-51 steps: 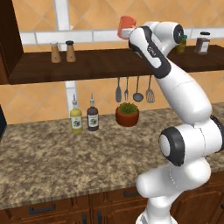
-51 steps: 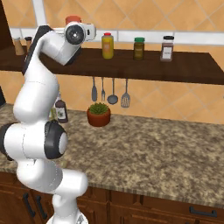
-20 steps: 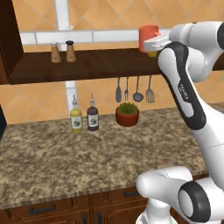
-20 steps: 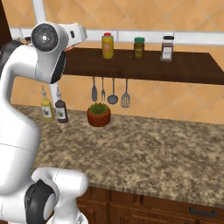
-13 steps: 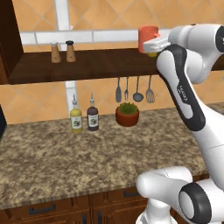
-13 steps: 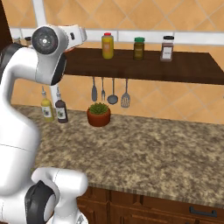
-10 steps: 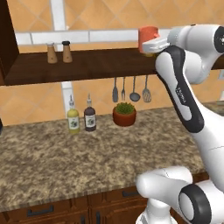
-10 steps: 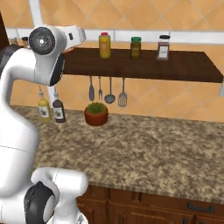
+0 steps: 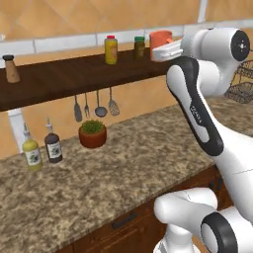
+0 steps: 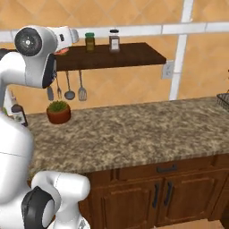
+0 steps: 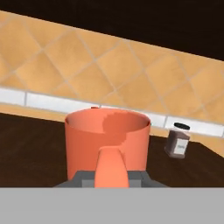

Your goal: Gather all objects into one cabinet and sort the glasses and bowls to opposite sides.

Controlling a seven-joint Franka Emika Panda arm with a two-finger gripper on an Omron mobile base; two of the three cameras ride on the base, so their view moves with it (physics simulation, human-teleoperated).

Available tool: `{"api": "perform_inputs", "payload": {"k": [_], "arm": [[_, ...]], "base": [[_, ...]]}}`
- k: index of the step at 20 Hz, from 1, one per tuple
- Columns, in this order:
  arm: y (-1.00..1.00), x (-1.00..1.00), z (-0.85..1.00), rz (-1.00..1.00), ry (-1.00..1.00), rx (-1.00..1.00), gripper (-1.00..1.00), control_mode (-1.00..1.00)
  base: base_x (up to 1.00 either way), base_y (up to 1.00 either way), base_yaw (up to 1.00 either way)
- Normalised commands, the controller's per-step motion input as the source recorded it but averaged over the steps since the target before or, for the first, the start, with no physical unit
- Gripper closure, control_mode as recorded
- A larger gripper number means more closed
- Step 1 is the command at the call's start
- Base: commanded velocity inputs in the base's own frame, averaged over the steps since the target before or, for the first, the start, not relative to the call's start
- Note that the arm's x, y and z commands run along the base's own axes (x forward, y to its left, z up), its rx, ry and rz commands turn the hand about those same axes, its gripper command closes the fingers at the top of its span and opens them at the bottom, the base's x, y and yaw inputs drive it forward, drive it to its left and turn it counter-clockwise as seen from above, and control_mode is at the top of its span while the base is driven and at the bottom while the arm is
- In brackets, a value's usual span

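Swung right with the base since a moment ago, so that shelf (image 9: 74, 76) and table (image 9: 123, 168) slid left in both base views while arm and load kept their pose. Held a coral-orange cup (image 9: 160, 39) in the claw (image 9: 163, 49), jaws drawn narrow on it, high beside the shelf's right end. Seen in the hand view as a cup (image 11: 107, 142) upright and open-topped, a handle-like orange strip down its near side between the fingertips. Noted a yellow jar (image 9: 110, 49) and a dark green jar (image 9: 139, 47) just left of the cup on the shelf, a pepper shaker (image 9: 10, 69) far left. Stood below: potted plant (image 9: 92, 134), two sauce bottles (image 9: 41, 148), hanging utensils (image 9: 95, 105).
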Motion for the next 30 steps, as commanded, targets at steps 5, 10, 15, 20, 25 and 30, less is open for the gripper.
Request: {"api": "perform_inputs", "payload": {"k": [5,10,15,20,25,30], "arm": [[0.00,0.00,0.00,0.00,0.00,0.00,1.00,1.00],[0.00,0.00,0.00,0.00,0.00,0.00,1.00,1.00],[0.00,0.00,0.00,0.00,0.00,0.00,1.00,1.00],[0.00,0.00,0.00,0.00,0.00,0.00,1.00,1.00],[0.00,0.00,0.00,0.00,0.00,0.00,1.00,1.00],[0.00,0.00,0.00,0.00,0.00,0.00,1.00,1.00]], "base": [[-0.23,-0.21,-0.71],[-0.34,-0.31,-0.70],[-0.38,-0.33,-0.71],[-0.30,-0.33,-0.72],[-0.25,-0.48,-0.67],[-0.33,-0.58,-0.63]]}}
